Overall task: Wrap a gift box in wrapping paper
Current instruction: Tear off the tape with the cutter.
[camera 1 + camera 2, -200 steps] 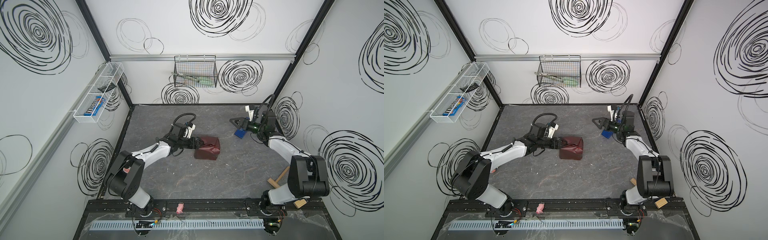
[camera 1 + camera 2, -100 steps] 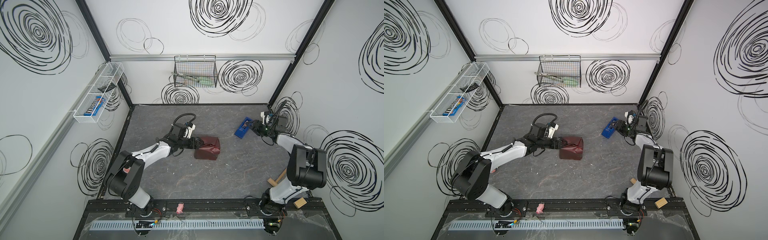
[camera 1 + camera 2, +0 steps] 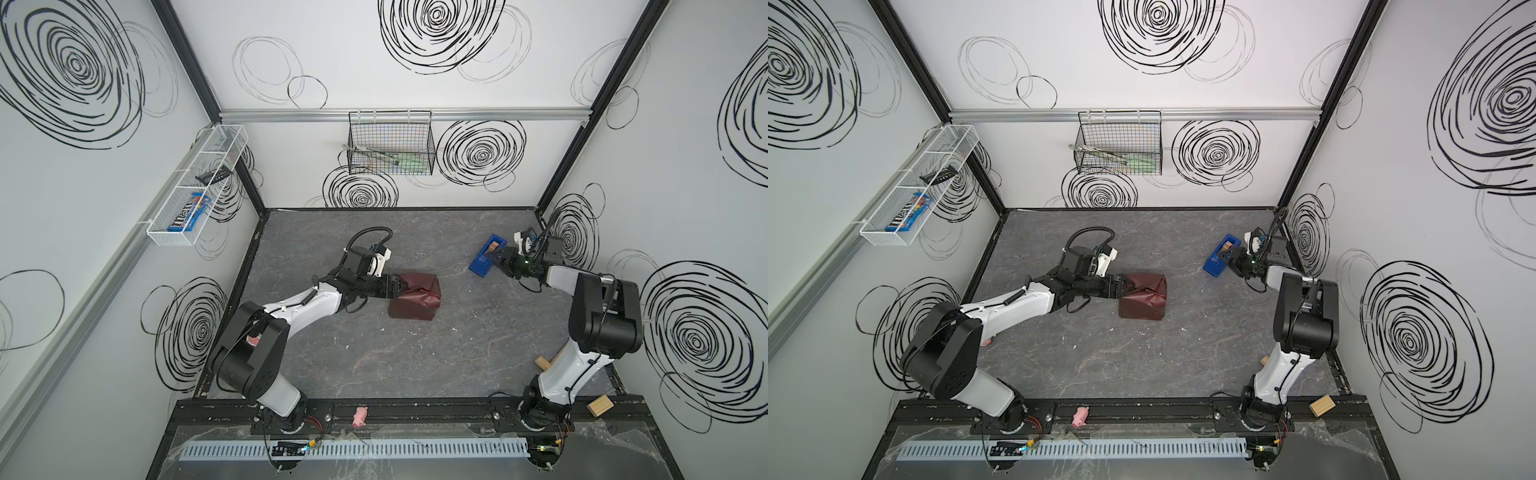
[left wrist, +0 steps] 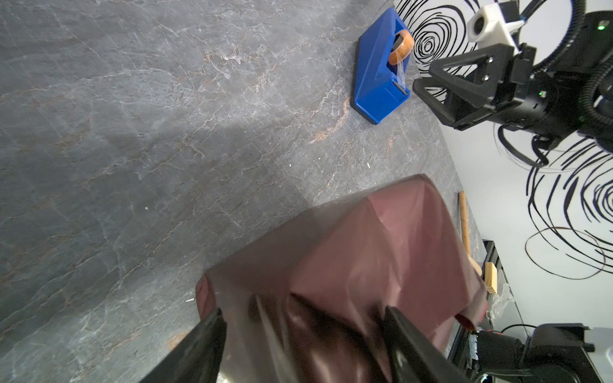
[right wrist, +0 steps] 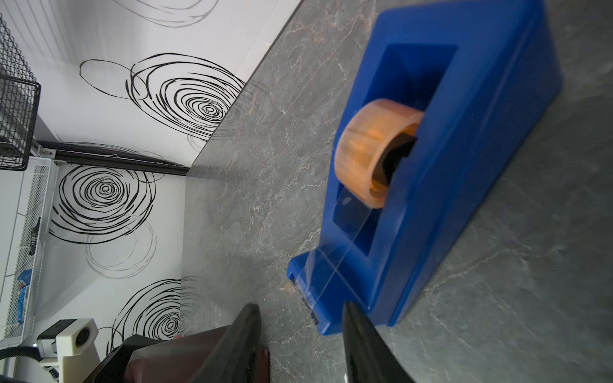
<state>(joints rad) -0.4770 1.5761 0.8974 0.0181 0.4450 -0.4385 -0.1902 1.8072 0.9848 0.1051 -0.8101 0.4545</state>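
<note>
A blue candy box (image 3: 188, 212) in the white wire shelf (image 3: 168, 243) says "m&m's". Near the middle of the worktop (image 3: 415, 365), crinkly dark red wrapping paper (image 3: 417, 299) hides the gift box. The left gripper (image 4: 302, 311) squeezes the paper at one end. Both wrist views show clear tape stretched off the orange roll (image 5: 365, 149) in the blue tape dispenser (image 5: 481, 149). The right gripper (image 5: 300, 306) has its fingers apart just beside it.
</note>
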